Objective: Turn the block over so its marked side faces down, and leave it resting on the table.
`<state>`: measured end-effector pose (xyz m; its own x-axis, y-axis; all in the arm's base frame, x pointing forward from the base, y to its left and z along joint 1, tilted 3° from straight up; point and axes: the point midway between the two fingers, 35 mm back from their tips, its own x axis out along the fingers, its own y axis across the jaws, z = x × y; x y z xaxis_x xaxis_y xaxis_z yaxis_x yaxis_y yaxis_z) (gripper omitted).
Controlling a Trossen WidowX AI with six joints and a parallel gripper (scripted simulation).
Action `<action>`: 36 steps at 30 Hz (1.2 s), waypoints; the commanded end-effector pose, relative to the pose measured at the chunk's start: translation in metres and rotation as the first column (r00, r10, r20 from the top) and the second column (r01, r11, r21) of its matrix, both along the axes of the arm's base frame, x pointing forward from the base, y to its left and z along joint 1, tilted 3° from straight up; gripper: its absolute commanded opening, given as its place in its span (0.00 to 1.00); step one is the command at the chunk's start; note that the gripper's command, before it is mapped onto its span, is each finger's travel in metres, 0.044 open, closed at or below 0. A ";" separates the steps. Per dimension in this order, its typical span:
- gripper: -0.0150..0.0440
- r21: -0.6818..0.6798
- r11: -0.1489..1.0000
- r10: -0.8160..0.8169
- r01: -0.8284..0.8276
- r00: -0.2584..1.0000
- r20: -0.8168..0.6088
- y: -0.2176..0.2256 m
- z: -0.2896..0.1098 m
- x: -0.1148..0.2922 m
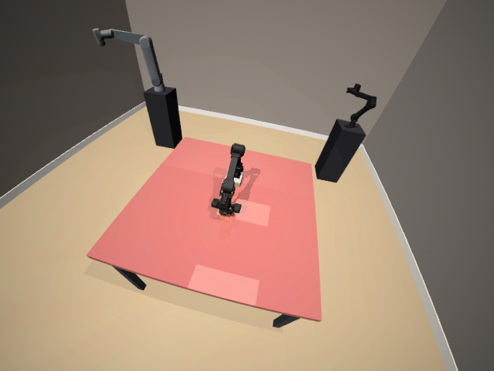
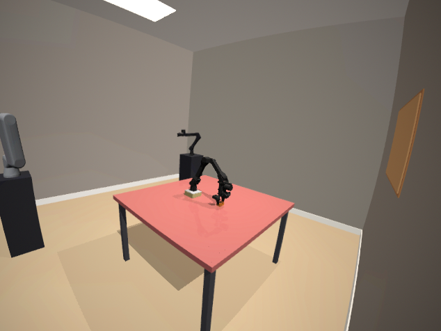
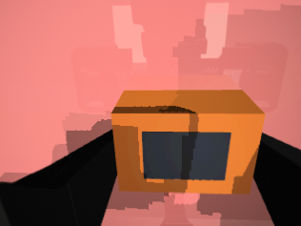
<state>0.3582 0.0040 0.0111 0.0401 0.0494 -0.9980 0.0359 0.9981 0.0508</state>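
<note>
The orange block is low at the table, near its middle. Its marked side, with a dark rectangle, faces up toward the wrist camera. My gripper points down and is shut on the block, one black finger against each short end. The arm hides most of the block in the top view. Whether the block's underside touches the table cannot be told.
The arm's white and tan base block stands behind the gripper on the table. A grey arm and a small black arm stand on dark pedestals beyond the table.
</note>
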 end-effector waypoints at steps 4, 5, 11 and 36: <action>0.54 -0.002 1.000 -0.002 0.002 1.000 -0.002 0.000 -0.001 -0.001; 0.53 -0.002 1.000 -0.002 0.002 1.000 -0.002 0.000 -0.001 -0.001; 0.36 -0.002 1.000 -0.002 0.002 1.000 -0.002 -0.001 0.010 -0.001; 0.25 -0.013 1.000 -0.011 0.014 0.971 0.240 -0.001 0.020 0.001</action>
<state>0.3604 0.0029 0.0312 0.2300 0.0387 -0.9724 0.0318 0.9984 0.0473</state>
